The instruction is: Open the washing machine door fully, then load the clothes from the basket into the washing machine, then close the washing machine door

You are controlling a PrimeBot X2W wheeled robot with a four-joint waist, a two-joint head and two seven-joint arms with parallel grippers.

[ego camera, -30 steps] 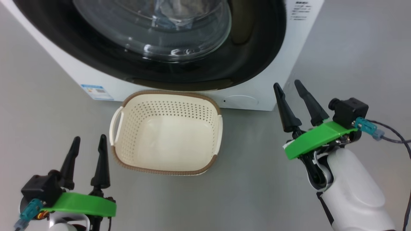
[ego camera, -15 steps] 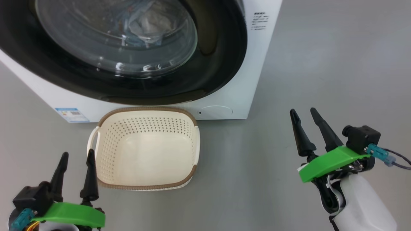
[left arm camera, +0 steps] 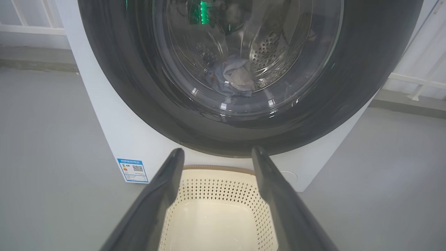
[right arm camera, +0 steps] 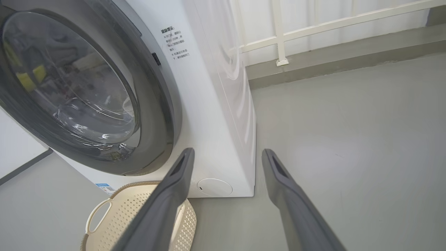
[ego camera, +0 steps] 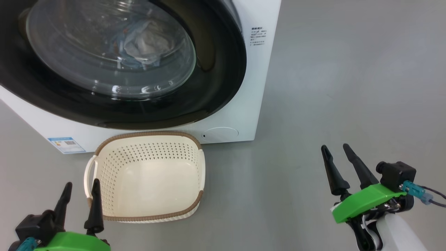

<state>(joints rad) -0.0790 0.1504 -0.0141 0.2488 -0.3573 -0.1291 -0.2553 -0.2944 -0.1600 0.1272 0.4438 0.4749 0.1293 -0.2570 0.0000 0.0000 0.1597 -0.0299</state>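
Head view has swung since 1 second ago, so the washing machine (ego camera: 244, 115) and basket (ego camera: 146, 134) sit further left in frame through camera motion, not their own. Against them, the right gripper (ego camera: 335, 147) now hangs well clear of the machine's corner, its 2 fingers spread on nothing. The left gripper (ego camera: 82, 183) is spread too, near the empty basket's corner. The clothes (ego camera: 146, 40) lie behind the shut door (ego camera: 216, 87), so the task looks finished.
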